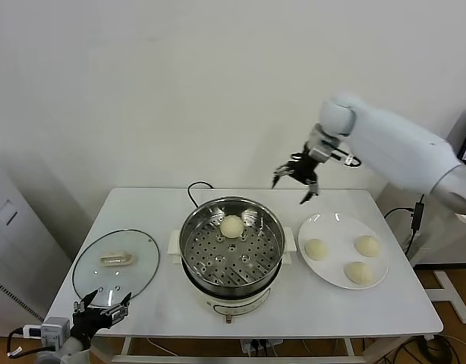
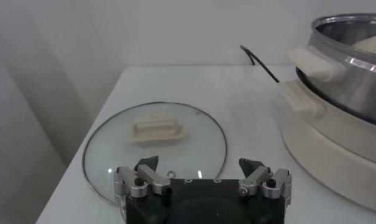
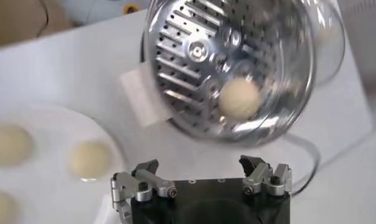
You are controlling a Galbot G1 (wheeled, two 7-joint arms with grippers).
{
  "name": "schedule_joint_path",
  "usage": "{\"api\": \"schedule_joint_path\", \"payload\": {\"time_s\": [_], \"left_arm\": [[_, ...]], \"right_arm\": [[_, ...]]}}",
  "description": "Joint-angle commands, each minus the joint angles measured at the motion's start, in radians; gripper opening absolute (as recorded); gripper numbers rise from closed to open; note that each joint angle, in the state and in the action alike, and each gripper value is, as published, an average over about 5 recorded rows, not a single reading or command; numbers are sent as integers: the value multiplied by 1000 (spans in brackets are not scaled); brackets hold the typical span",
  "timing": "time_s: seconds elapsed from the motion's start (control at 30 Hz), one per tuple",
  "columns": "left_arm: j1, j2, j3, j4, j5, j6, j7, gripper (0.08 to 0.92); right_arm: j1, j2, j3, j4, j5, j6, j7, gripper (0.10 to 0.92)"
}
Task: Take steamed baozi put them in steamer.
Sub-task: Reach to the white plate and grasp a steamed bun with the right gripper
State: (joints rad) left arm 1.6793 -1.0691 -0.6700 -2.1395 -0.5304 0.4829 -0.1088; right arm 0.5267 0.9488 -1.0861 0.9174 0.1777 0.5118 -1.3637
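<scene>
Buns first: going left to right, your left gripper point(image 1: 104, 309) waits low at the table's point(image 1: 142, 208) near left corner, fingers spread and empty, the round glass lid point(image 1: 116, 267) with its cream handle lying just ahead of it. Next you see the shiny steel steamer point(image 1: 232, 246), its perforated tray holding one smooth cream bun point(image 1: 231, 226) toward the back. Your right gripper point(image 1: 297, 179) hangs above the table's far edge, jaws wide, gripping nothing; below and right of it, three buns point(image 1: 316, 249) sit on the flat white plate point(image 1: 333, 224).
</scene>
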Motion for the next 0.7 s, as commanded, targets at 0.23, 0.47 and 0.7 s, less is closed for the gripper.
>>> {"api": "schedule_joint_path", "payload": {"time_s": [0.23, 0.47, 0.7], "left_arm": [[-2, -4, 1, 3, 0, 3, 1, 823], [-7, -5, 1, 3, 1, 7, 1, 823], [-14, -5, 6, 11, 1, 8, 2, 823]], "right_arm": [[-120, -72, -5, -130, 44, -374, 16, 823], [-248, -43, 72, -181, -19, -377, 38, 823], [-356, -10, 158, -216, -78, -375, 66, 823]]}}
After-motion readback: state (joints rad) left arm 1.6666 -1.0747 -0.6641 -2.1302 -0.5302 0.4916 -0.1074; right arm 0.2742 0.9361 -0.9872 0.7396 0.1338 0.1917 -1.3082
